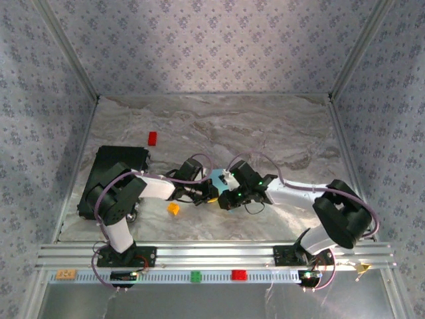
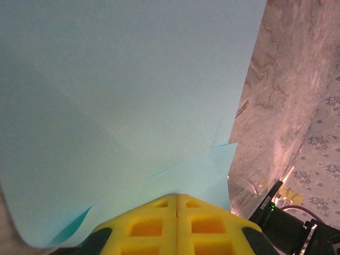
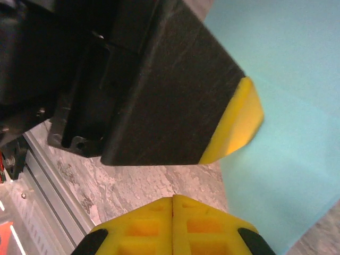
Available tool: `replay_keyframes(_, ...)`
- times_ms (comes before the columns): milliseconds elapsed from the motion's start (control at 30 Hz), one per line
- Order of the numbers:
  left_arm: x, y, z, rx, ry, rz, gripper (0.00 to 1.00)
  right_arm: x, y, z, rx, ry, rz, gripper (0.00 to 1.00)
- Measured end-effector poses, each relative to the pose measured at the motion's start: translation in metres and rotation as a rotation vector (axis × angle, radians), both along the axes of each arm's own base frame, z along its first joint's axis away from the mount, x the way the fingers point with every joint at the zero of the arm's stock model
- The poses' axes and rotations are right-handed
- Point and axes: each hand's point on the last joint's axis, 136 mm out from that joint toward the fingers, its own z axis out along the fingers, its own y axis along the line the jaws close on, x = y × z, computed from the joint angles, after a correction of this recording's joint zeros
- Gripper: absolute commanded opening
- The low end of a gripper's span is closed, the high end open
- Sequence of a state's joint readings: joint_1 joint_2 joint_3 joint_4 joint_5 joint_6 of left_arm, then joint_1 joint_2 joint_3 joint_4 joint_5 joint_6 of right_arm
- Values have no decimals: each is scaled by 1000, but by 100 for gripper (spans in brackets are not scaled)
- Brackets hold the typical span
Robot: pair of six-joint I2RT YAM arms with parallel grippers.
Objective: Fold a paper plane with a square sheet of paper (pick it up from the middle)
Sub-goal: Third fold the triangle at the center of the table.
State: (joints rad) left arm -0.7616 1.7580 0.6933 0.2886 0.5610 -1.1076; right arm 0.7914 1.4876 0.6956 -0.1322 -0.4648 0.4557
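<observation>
Left tool closed, tips at square sheet of paper; right tool closed beside sheet, empty.

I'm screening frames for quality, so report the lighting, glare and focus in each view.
Top view: even light, faint sheen on the table. Left wrist: the paper shades darker toward the left, the left fingers are soft, glare streaks the table. Right wrist: the right fingers are soft, the paper brightly lit.
</observation>
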Motion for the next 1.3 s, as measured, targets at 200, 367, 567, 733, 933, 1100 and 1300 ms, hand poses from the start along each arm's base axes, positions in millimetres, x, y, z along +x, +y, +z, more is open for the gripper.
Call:
replay_keyframes(200, 1, -1, 0, -1, -1, 0, 0, 1, 5, -11, -29, 22, 7, 6)
replay_keyframes(367, 2, -2, 0, -2, -5, -3, 0, 1, 0, -22, -71, 40, -2, 6)
replay_keyframes(567, 3, -3, 1, -2, -8, -5, 0, 3, -4, -24, -76, 43, -16, 6)
replay_keyframes(733, 4, -3, 1, -2, -8, -5, 0, 2, -11, -31, -84, 59, -29, 6)
replay_keyframes(933, 4, -4, 0, -2, -8, -5, 0, 1, -12, -33, -59, 65, -33, 7)
replay_keyframes(1100, 5, -4, 1, -2, -9, -6, 0, 1, -12, -33, -36, 74, -42, 7)
replay_keyframes(1300, 5, -4, 0, 7, -6, -9, 0, 2, -14, -33, -19, 66, -54, 8)
